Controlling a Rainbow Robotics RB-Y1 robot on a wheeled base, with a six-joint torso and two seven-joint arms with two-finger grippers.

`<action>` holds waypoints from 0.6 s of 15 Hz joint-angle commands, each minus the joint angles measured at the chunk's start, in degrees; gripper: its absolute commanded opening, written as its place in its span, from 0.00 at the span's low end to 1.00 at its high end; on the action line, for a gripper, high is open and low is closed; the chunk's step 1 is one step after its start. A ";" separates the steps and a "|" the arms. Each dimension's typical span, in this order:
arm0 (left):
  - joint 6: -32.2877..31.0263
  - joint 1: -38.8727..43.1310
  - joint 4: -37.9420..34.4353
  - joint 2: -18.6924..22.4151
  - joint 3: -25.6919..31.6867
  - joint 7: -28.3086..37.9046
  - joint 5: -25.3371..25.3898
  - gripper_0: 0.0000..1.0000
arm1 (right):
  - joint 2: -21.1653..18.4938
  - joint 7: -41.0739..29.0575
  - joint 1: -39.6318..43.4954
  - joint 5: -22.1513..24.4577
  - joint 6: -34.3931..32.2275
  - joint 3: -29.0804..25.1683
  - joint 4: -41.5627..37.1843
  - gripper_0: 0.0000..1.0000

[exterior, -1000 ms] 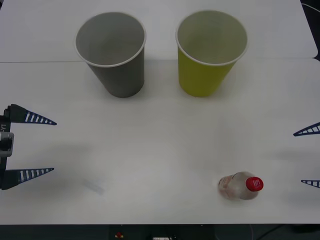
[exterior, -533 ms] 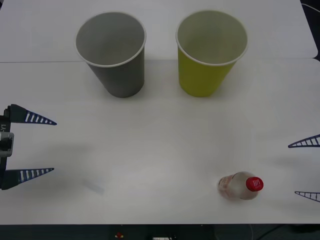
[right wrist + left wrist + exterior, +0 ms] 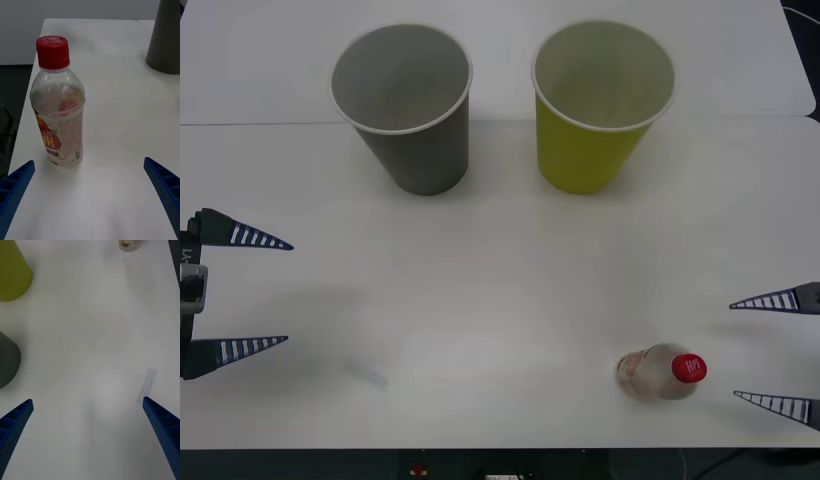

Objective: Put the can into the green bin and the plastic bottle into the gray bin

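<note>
- Standing upright near the bench's front edge, toward its right corner, the plastic bottle (image 3: 660,372) waits with its red cap up, so you can take it from the side.
- Your right gripper (image 3: 774,351) sits just beside it at the right edge, fingers spread wide and empty, not yet lined up on the bottle.
- Your left gripper (image 3: 242,293) idles spread open at the left edge.
- At the back, the gray bin (image 3: 404,108) stands left of the green bin (image 3: 600,105), mouths up to receive.
</note>
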 commanded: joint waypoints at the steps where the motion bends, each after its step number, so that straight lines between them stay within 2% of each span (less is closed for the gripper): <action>1: 0.00 0.00 0.00 0.00 0.00 0.00 0.00 1.00 | 1.42 4.72 -2.79 -4.60 -0.11 6.05 4.37 1.00; 6: 0.00 0.00 0.00 0.00 0.00 0.00 0.00 1.00 | 3.88 6.91 -7.72 -10.49 -1.69 15.98 10.44 1.00; 9: 0.00 0.00 0.00 0.00 0.00 0.00 0.00 1.00 | 7.13 7.70 -10.97 -12.95 -3.80 20.29 15.27 1.00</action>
